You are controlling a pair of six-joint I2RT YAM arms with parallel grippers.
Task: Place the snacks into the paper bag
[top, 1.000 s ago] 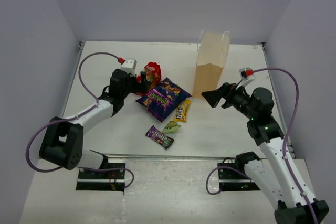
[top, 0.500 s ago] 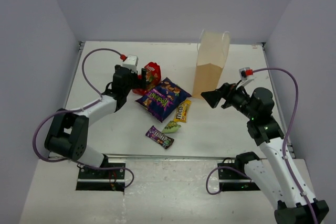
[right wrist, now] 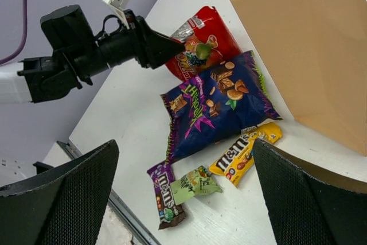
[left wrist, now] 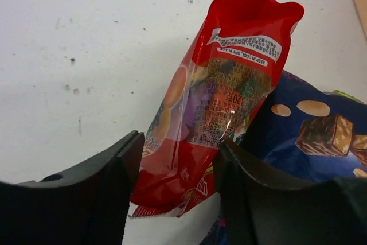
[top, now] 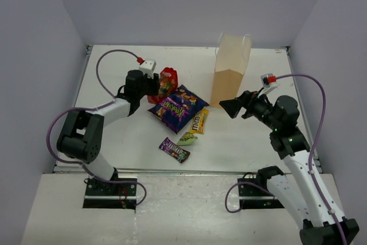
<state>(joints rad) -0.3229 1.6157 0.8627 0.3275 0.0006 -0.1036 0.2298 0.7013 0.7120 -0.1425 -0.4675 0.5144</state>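
My left gripper (left wrist: 179,162) has closed its fingers against both sides of the red crinkly bag (left wrist: 223,84), which lies on the table at the back left (top: 167,80). The large purple chip bag (top: 176,107) lies right beside it, partly under the red bag's edge. In front of it are the yellow M&M's pack (top: 198,121), the small green packet (top: 187,139) and the dark purple candy bar (top: 174,149). The tan paper bag (top: 231,70) stands upright at the back right. My right gripper (top: 229,107) hovers open and empty beside the bag's base, facing the snacks (right wrist: 215,104).
Table edges run along the near side (top: 189,171) and the left side (top: 77,96). Purple cables arc over both arms. The walls enclose the table on three sides.
My left arm has pushed forward to the red bag and its jaws have narrowed from wide open onto the bag. The right arm and the other snacks have stayed still.
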